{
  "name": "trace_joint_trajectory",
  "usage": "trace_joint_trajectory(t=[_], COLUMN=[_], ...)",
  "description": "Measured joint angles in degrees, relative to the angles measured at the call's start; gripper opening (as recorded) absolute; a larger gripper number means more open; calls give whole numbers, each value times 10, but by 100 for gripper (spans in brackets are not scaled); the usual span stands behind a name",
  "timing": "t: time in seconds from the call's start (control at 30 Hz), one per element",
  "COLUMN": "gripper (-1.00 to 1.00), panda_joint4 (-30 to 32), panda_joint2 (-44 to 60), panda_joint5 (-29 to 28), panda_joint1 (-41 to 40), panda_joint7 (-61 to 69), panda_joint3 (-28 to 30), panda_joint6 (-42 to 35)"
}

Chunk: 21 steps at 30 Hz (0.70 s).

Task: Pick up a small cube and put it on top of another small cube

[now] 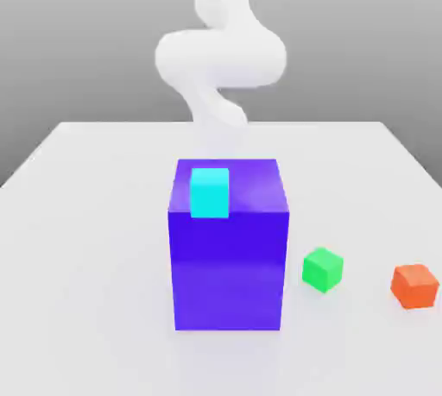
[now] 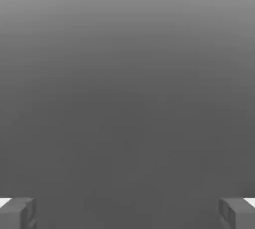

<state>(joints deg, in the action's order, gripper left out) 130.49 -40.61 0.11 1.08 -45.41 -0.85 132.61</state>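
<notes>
Standing in the way at the center of the bench (image 1: 104,248), the large blue-violet block (image 1: 228,269) is the landmark. The cyan cube (image 1: 210,193) appears over its top front edge; whether they touch I cannot tell. Toward the exterior view's right of the block sit the green cube (image 1: 323,270), nearer, and the orange cube (image 1: 415,286), farther. The robot arm (image 1: 221,58) rises behind the block; the jaws (image 2: 127,214) are spread wide.

exterior view's top edge cuts the arm (image 1: 221,58) off

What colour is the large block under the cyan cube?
Blue-violet, best in the exterior view.
</notes>
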Motion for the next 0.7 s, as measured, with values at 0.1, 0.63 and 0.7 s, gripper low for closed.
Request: trace_joint_trajectory(t=[0.1,0.63,0.7], gripper=[0,0,0], panda_joint4=[-16,-99,-110], panda_joint2=[65,398,440], panda_joint5=[1,-33,-42], panda_joint1=[12,79,92], panda_joint7=[6,4,1], panda_joint3=[-12,-88,-93], panda_joint6=[10,61,67])
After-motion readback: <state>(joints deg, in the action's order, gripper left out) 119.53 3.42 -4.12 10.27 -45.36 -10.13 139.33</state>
